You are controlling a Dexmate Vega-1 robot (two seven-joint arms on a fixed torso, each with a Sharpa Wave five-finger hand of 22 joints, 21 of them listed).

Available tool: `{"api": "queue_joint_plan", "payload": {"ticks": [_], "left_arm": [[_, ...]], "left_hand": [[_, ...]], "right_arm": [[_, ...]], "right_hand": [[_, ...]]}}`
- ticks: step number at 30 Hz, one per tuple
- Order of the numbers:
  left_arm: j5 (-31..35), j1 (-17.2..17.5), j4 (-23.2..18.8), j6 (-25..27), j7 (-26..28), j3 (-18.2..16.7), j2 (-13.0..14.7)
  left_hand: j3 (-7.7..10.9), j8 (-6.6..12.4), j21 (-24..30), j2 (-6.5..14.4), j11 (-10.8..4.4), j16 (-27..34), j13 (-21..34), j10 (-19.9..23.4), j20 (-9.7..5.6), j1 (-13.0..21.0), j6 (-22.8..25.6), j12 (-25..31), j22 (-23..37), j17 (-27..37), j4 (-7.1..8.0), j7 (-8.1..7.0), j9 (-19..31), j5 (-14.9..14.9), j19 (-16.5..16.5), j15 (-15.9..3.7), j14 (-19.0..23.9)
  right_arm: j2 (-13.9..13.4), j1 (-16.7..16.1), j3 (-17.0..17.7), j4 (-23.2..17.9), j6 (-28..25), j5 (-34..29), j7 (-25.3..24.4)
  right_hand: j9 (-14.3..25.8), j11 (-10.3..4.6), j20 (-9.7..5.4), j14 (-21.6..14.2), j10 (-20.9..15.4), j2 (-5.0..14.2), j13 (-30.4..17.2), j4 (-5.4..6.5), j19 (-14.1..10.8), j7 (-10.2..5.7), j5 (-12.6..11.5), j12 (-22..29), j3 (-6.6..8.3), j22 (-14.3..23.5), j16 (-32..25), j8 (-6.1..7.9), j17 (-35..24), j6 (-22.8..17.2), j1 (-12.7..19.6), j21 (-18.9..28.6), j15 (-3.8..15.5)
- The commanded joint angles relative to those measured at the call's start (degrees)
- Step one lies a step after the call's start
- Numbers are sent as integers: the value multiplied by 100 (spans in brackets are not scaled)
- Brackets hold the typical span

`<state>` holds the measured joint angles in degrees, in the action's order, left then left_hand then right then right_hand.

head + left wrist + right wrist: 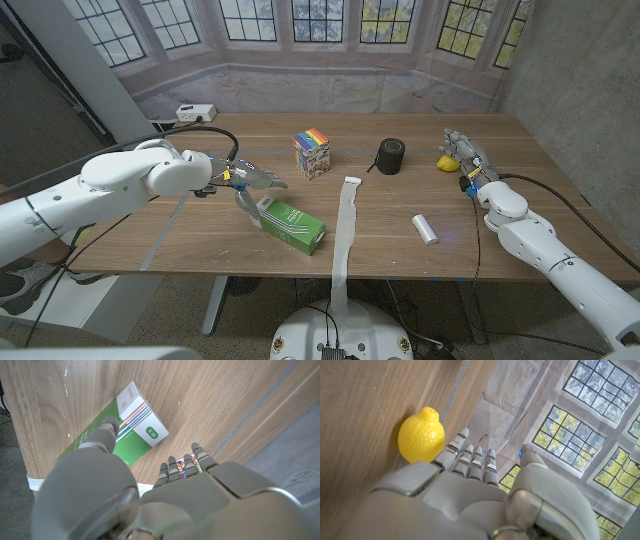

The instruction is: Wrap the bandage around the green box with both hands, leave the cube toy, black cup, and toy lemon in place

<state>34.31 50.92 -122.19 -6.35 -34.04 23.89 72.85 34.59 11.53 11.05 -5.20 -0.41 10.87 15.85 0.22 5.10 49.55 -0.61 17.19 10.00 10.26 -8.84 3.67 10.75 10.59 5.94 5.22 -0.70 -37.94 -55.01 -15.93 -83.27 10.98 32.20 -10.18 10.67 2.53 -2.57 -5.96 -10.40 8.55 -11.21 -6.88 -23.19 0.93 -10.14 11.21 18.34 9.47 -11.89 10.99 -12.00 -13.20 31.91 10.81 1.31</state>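
The green box lies on the wooden table near its front edge, left of the middle. My left hand hovers at the box's left end, fingers spread, holding nothing. In the left wrist view its thumb reaches to the green box, perhaps touching it. A white bandage strip runs from mid-table over the front edge, right of the box. A small white roll lies further right. My right hand stands open beside the toy lemon. The right wrist view shows its fingers next to the lemon.
The cube toy stands behind the box at mid-table. A black cup sits to its right, with the lemon beyond it. A white power strip lies at the back left corner.
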Motion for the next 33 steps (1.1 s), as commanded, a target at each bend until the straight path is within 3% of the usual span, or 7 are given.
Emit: {"api": "queue_joint_plan", "payload": {"ticks": [1, 17, 33], "left_arm": [[19, 6, 18, 23, -126, 85, -117], [50, 142, -125, 236, -191, 96, -86], [346, 290, -129, 316, 149, 71, -64]], "left_hand": [[-36, 23, 52, 23, -5, 14, 20, 56, -4, 52, 41, 36, 22, 19, -8, 20, 13, -15, 56, 23, 51], [-66, 28, 47, 23, -23, 8, 43, 82, -7, 73, 114, 85, 22, 20, -12, 28, 18, -15, 54, 17, 86], [-70, 115, 81, 47, -89, 22, 96, 209, -20, 225, 457, 221, 24, 25, -59, -54, 41, -11, 174, -65, 212]], "right_arm": [[10, -51, 21, -39, -21, 0, -85], [42, -188, 90, -15, 90, 60, -122], [130, -313, 142, 120, 321, 109, -123]], "right_hand": [[6, 34, -49, -23, -30, 37, -11, -43, -7, 30, -26, 21, 13, 23, -32, 3, -9, -19, -17, 20, -37], [5, 28, -48, -27, -32, 42, -11, -50, -8, 33, -27, 22, 8, 23, -37, 3, -8, -18, -23, 19, -28], [5, 26, -40, -26, -33, 43, -12, -61, -13, 26, -27, 23, 4, 23, -38, 4, -7, -19, -24, 19, -30]]}}
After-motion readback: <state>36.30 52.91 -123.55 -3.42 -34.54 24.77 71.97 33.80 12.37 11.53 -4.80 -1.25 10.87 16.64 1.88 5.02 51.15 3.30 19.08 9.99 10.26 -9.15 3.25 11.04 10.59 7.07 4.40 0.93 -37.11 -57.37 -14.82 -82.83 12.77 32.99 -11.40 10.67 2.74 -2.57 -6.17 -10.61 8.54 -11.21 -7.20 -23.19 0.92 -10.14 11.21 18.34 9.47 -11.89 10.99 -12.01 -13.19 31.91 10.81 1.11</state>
